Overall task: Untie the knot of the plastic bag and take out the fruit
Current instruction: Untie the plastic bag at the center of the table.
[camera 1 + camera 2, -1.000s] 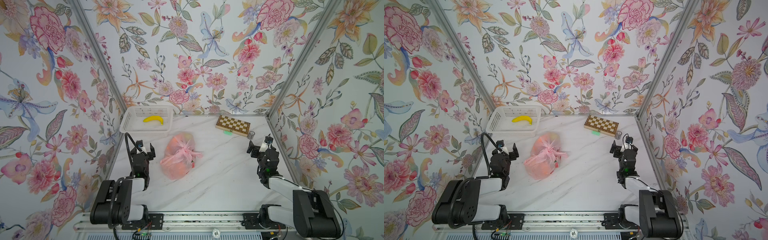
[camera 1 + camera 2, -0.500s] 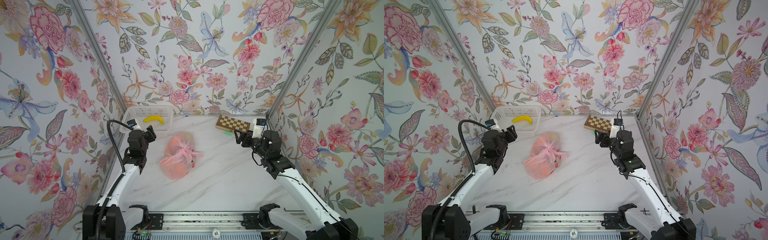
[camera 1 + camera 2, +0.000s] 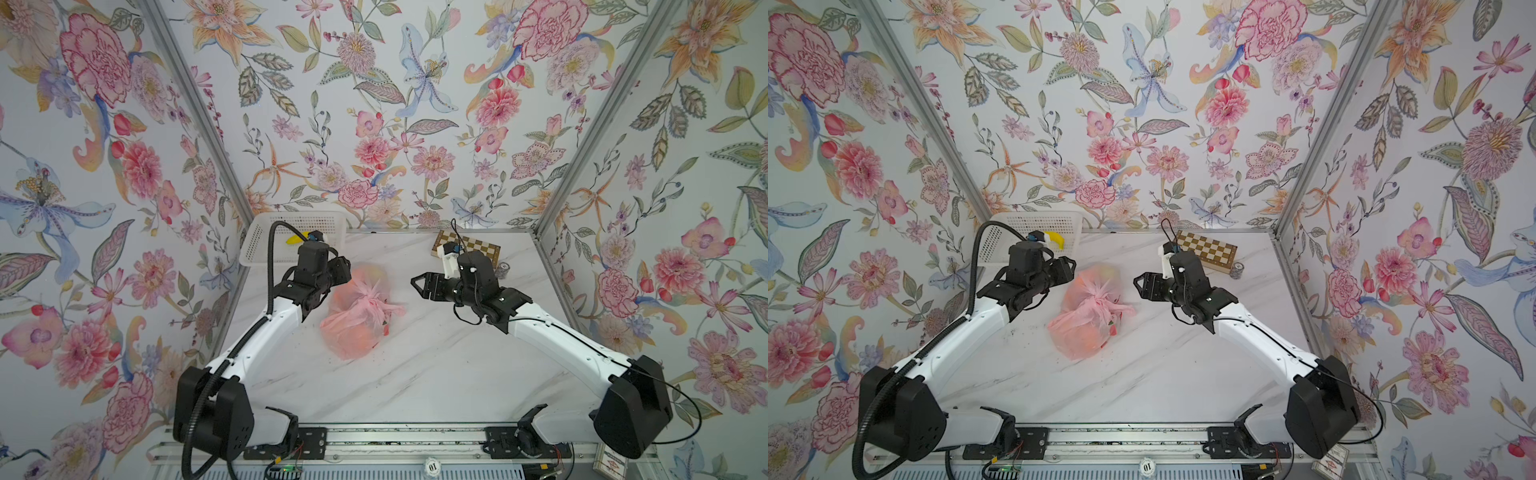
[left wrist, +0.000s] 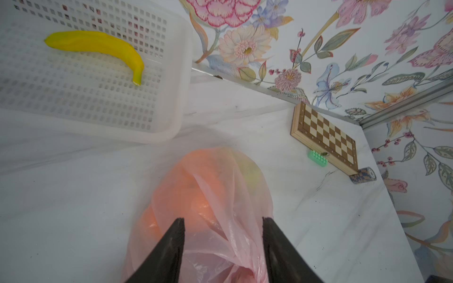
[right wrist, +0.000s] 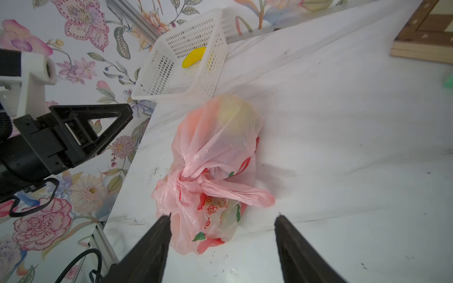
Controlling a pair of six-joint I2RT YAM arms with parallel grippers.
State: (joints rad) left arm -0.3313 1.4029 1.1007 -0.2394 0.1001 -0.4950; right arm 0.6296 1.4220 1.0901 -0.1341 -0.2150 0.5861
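Note:
The pink plastic bag (image 3: 353, 328) (image 3: 1084, 328) lies tied on the marble table, left of centre. Its knot (image 3: 368, 297) (image 5: 188, 176) sits on top with a tail trailing right. Fruit shows through the plastic: orange pieces (image 4: 186, 193) and a pale green one (image 5: 232, 110). My left gripper (image 3: 341, 270) (image 4: 223, 220) hovers open over the bag's far-left end, nothing clamped between its fingers. My right gripper (image 3: 419, 284) (image 5: 224, 216) is open too, to the right of the bag, pointing at it and apart from it.
A white perforated basket (image 3: 257, 249) (image 4: 85, 103) holding a banana (image 4: 98, 46) stands at the back left. A wooden chessboard (image 3: 478, 245), a small green block (image 4: 317, 158) and a small roll (image 3: 503, 270) sit at the back right.
Both arms have unfolded from near the front rail and reached in towards the bag from either side. Both pairs of jaws have narrowed somewhat.

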